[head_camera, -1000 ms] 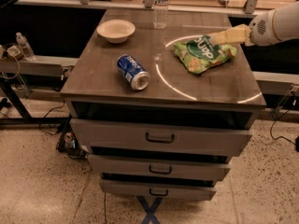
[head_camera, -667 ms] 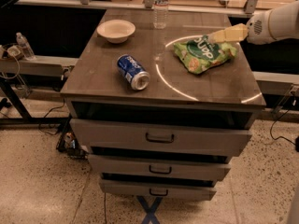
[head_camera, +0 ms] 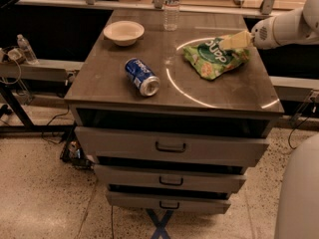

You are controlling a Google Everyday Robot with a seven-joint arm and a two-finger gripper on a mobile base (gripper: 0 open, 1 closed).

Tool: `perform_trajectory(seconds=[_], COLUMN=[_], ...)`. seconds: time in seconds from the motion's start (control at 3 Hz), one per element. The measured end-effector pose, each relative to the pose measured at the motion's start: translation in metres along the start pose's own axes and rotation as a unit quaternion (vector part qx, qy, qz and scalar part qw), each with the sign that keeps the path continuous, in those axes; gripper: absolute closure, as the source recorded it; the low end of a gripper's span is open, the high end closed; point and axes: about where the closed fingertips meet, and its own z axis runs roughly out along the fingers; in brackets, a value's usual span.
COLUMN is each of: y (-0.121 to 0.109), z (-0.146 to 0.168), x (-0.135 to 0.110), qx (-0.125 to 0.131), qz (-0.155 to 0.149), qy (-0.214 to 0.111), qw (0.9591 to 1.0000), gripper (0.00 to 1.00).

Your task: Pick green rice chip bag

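Note:
The green rice chip bag point(head_camera: 215, 57) lies flat on the right side of the grey cabinet top point(head_camera: 174, 91), bright green with white lettering. My gripper point(head_camera: 228, 42) comes in from the right on a white arm. Its pale fingers point left and hang just over the bag's far right part. I cannot tell if they touch the bag.
A blue can point(head_camera: 142, 76) lies on its side left of the bag. A white bowl point(head_camera: 123, 32) sits at the back left and a clear water bottle point(head_camera: 171, 6) stands at the back. Three drawers point(head_camera: 171, 146) are below. A white robot part point(head_camera: 299, 193) fills the lower right.
The gripper has edged a little left and down, closer over the bag's far right part. The bag has shifted slightly left; the can and bowl have not moved.

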Motion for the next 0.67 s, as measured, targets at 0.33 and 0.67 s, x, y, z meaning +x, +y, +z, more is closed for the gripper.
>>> perform_trajectory(seconds=[0.33,0.67], y=[-0.009,-0.0167], z=[0.0052,0.0011], x=[0.0079,0.0124], qx=[0.0,0.005], qz=[0.007,0.013], qy=[0.002,0.002], qw=[1.0,0.9999], gripper=[0.65,0.88])
